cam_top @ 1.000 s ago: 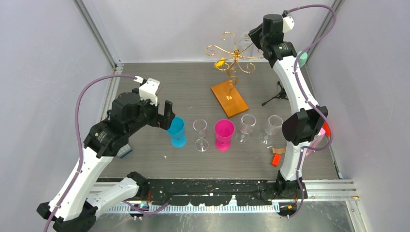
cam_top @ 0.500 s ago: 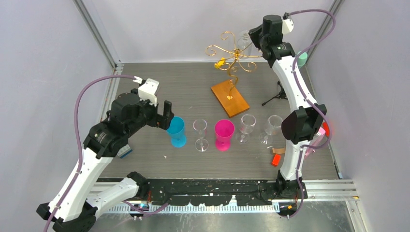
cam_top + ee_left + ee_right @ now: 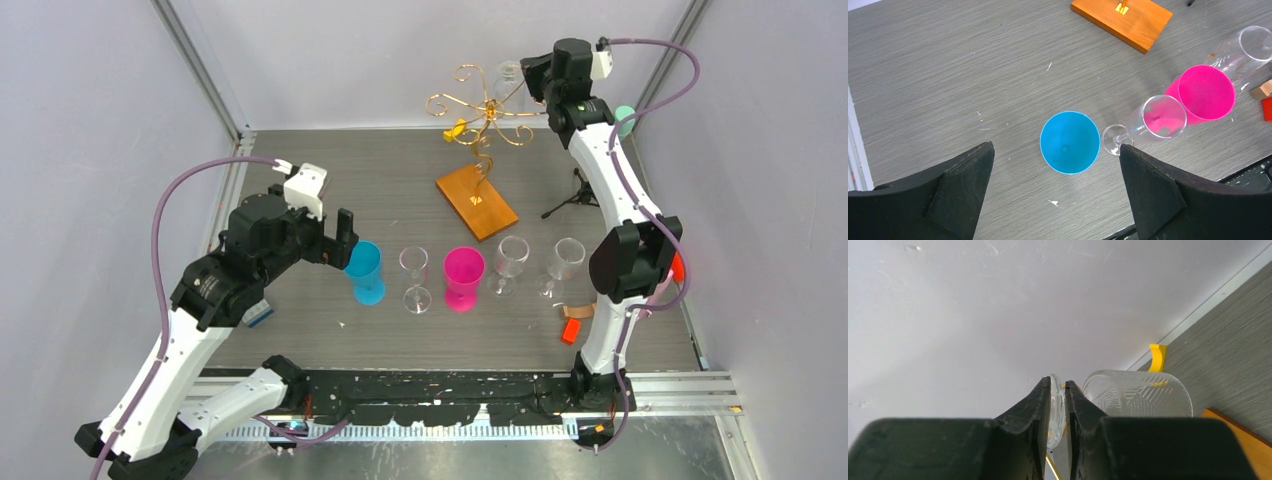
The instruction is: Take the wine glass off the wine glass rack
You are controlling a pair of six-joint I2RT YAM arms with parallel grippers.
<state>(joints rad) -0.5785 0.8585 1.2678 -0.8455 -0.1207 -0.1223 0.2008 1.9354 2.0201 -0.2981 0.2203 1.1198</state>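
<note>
The wine glass rack (image 3: 487, 112) is a gold wire stand with curled arms on an orange-brown wooden base (image 3: 476, 203) at the back of the table. A clear wine glass (image 3: 508, 78) hangs from its right rear arm. My right gripper (image 3: 530, 78) is raised beside it. In the right wrist view that gripper (image 3: 1058, 385) is part open around the glass's round foot (image 3: 1057, 410), and the ribbed bowl (image 3: 1138, 392) lies just right of the fingers. My left gripper (image 3: 345, 238) hangs open over the blue cup (image 3: 1069, 142), holding nothing.
A row stands in front of the rack: blue cup (image 3: 366, 270), clear glass (image 3: 414, 278), pink cup (image 3: 463, 277), two more clear glasses (image 3: 510, 262) (image 3: 565, 265). A black tripod (image 3: 575, 195) and mint cylinder (image 3: 626, 120) sit right. Orange blocks (image 3: 572, 325) lie near the right arm.
My right gripper has shifted slightly right at the rack, and its jaws have narrowed around the glass's foot. The left arm has not moved.
</note>
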